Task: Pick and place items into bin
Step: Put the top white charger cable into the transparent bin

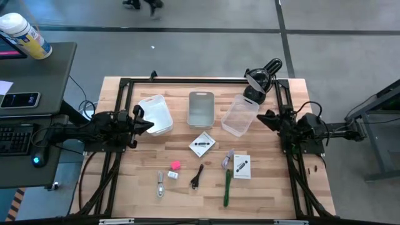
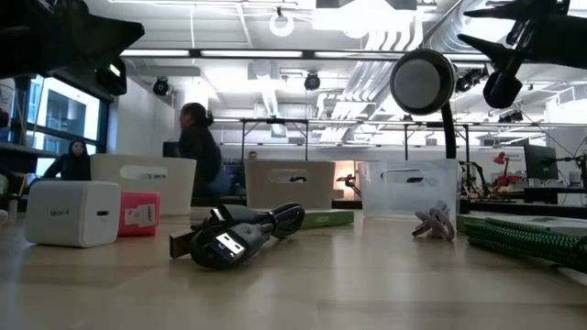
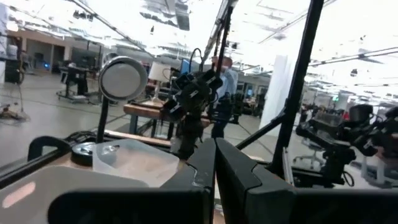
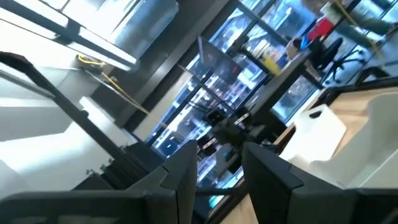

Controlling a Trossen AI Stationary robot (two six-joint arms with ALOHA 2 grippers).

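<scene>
Pale wood carries everything you have to clear: three bins line the table's far half, a white bin (image 1: 155, 114) toward the left edge, a grey bin (image 1: 200, 107) in the middle and a clear bin (image 1: 239, 115) toward the right. None of the items is in a bin yet. The pink block (image 1: 175, 165), a white plug (image 1: 172, 175), a silvery piece (image 1: 160, 185) and a black cable (image 1: 197, 176) lie in the near half, left of centre; the green cable (image 1: 227, 188) and two thin white-topped boxes (image 1: 202, 144) (image 1: 242, 166) sit just right of them.

Your left gripper (image 1: 145, 122) hangs by the white bin, jaws pressed together on nothing. Your right gripper (image 1: 265, 117) hovers beside the clear bin, fingers (image 4: 186, 174) parted with nothing between them.

All look light. The block and plug seem stiff: take them across their flat sides. The green cable is limp, so pinch it mid-bundle. The black cable is limp too; grab its bundled middle. The boxes lie flat and may be hard to lift.
</scene>
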